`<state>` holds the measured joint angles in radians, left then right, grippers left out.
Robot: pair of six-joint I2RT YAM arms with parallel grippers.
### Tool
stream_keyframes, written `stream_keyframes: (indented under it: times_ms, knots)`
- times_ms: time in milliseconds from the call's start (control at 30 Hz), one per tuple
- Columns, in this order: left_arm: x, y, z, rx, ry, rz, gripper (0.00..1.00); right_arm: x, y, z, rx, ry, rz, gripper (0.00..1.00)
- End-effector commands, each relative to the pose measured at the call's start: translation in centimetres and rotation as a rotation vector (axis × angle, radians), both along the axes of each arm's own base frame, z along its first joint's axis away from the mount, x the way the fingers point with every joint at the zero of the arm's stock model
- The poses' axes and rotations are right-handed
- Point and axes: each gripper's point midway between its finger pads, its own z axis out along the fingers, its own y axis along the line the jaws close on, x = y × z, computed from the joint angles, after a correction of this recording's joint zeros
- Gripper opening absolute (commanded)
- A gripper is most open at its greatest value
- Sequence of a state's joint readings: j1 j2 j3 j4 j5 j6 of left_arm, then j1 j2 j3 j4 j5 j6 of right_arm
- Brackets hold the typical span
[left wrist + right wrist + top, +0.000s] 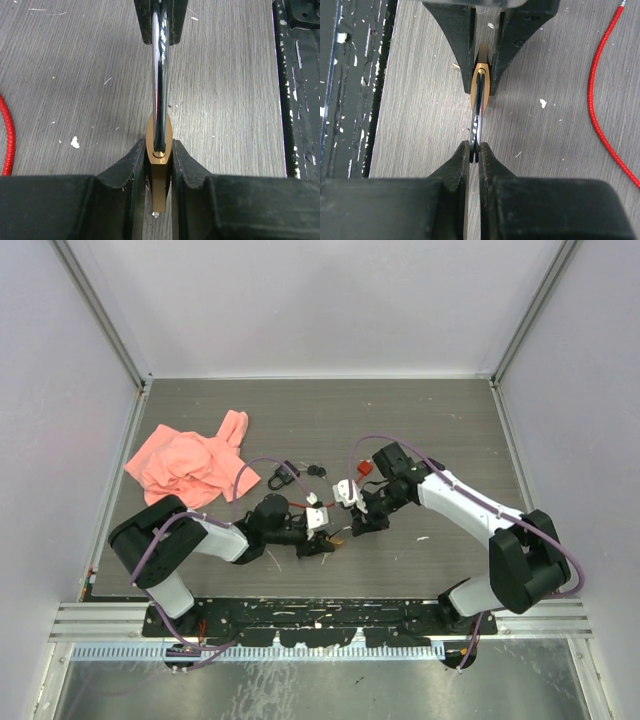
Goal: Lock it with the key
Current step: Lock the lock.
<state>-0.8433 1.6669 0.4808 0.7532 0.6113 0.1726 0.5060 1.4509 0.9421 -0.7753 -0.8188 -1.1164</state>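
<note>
The left claw (159, 150) grips the brass padlock body (159, 189), located lower centre of the counter (450, 420) in the top view. The right claw (475, 151) is closed on its steel shackle (477, 119)

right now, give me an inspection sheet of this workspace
surface: grey wood-grain tabletop, white flecks
job's things: brass padlock body and chrome shackle held between the arms; what look like small dark keys lie apart behind
clutter: crumpled pink cloth rear left; black looped object beside the keys
grippers: left gripper shut on the body; right gripper shut on the shackle
cables: red cable on the table; purple cables along both arms
surroundings: white enclosure walls, metal rail at near edge
</note>
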Motion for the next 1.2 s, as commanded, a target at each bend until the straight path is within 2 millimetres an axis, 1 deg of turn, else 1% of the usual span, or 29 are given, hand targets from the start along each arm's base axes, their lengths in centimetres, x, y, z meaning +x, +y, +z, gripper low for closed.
stream_keyframes:
  times_ms: [0, 67, 200, 233, 300, 367, 400, 467, 500, 533, 567, 600, 633, 667, 700, 767, 833, 867, 900, 933, 1000, 1033, 1100, 1133, 1167]
  knots:
    - [0.9, -0.1, -1.2, 0.007, -0.056, 0.028, 0.0, -4.1, 2.6, -4.0, -0.043, 0.066, 0.124, 0.01]
    - [1.0, -0.1, -1.4, 0.002, -0.058, 0.034, 0.0, -5.1, 3.5, -4.7, -0.081, 0.094, 0.136, 0.01]
    - [1.0, -0.1, -1.6, -0.005, -0.059, 0.038, 0.0, -5.8, 4.2, -5.7, -0.141, 0.117, 0.129, 0.01]
    - [0.9, -0.1, -1.7, -0.005, -0.058, 0.036, 0.0, -5.9, 4.3, -5.6, -0.138, 0.123, 0.123, 0.01]
    - [0.8, 0.0, -1.8, -0.003, -0.055, 0.035, 0.0, -5.9, 5.0, -4.8, -0.099, 0.136, 0.122, 0.01]
    - [0.9, 0.1, -1.8, -0.003, -0.057, 0.039, 0.0, -5.3, 5.7, -4.0, -0.078, 0.121, 0.109, 0.02]
    - [0.9, 0.1, -1.6, -0.004, -0.056, 0.04, 0.0, -4.7, 5.8, -3.7, -0.085, 0.105, 0.1, 0.13]
    - [0.8, 0.3, -1.2, 0.001, -0.055, 0.039, 0.0, -3.4, 5.5, -3.1, -0.111, 0.081, 0.071, 0.49]
    - [0.7, 0.4, -1.0, 0.007, -0.053, 0.037, 0.0, -2.6, 5.1, -2.5, -0.107, 0.079, 0.043, 0.65]
    - [0.6, 0.6, -0.9, 0.019, -0.045, 0.034, 0.0, -1.4, 4.9, -1.6, -0.089, 0.07, 0.004, 0.9]
    - [0.6, 0.8, -0.7, 0.02, -0.044, 0.035, 0.0, 0.0, 4.4, -0.4, -0.064, 0.059, -0.049, 1.0]
    - [0.7, 1.0, -0.4, 0.019, -0.042, 0.041, 0.0, 1.8, 3.6, 1.0, -0.033, 0.037, -0.107, 1.0]
    - [0.8, 1.2, -0.1, 0.015, -0.029, 0.051, 0.0, 3.6, 3.0, 3.3, 0.023, -0.004, -0.155, 1.0]
    - [1.0, 1.5, 0.3, 0.004, -0.011, 0.065, 0.0, 5.2, 1.9, 5.4, 0.075, -0.035, -0.2, 1.0]
    - [1.2, 1.9, 1.0, -0.018, 0.009, 0.078, 0.0, 6.5, 0.9, 7.3, 0.124, -0.065, -0.236, 1.0]
    - [1.7, 2.4, 2.5, -0.071, 0.06, 0.101, 0.0, 8.3, -0.6, 10.5, 0.201, -0.123, -0.29, 1.0]
    - [2.2, 2.9, 4.2, -0.124, 0.103, 0.132, 0.0, 9.2, -1.1, 12.6, 0.264, -0.167, -0.335, 1.0]
    - [2.4, 3.1, 5.0, -0.149, 0.116, 0.146, 0.0, 9.3, -1.0, 13.2, 0.299, -0.172, -0.342, 1.0]
    - [2.6, 3.2, 6.1, -0.178, 0.117, 0.161, 0.0, 9.1, -0.8, 13.4, 0.322, -0.163, -0.336, 1.0]
    - [3.1, 3.4, 6.7, -0.194, 0.124, 0.193, 0.0, 9.0, -0.6, 13.3, 0.339, -0.135, -0.334, 1.0]
    - [4.1, 3.9, 8.1, -0.236, 0.17, 0.259, 0.0, 8.3, 0.1, 13.1, 0.388, -0.019, -0.329, 1.0]
    - [4.8, 4.2, 9.0, -0.271, 0.205, 0.294, 0.0, 7.6, 0.7, 13.0, 0.424, 0.059, -0.305, 1.0]
    - [6.6, 5.1, 11.6, -0.38, 0.299, 0.39, 0.0, 6.2, 1.5, 12.7, 0.491, 0.211, -0.276, 1.0]
    - [7.6, 5.7, 13.0, -0.442, 0.346, 0.438, 0.0, 6.0, 1.8, 12.5, 0.517, 0.264, -0.286, 1.0]
    - [8.5, 6.3, 14.3, -0.499, 0.386, 0.481, 0.0, 6.3, 2.0, 12.7, 0.547, 0.287, -0.326, 1.0]
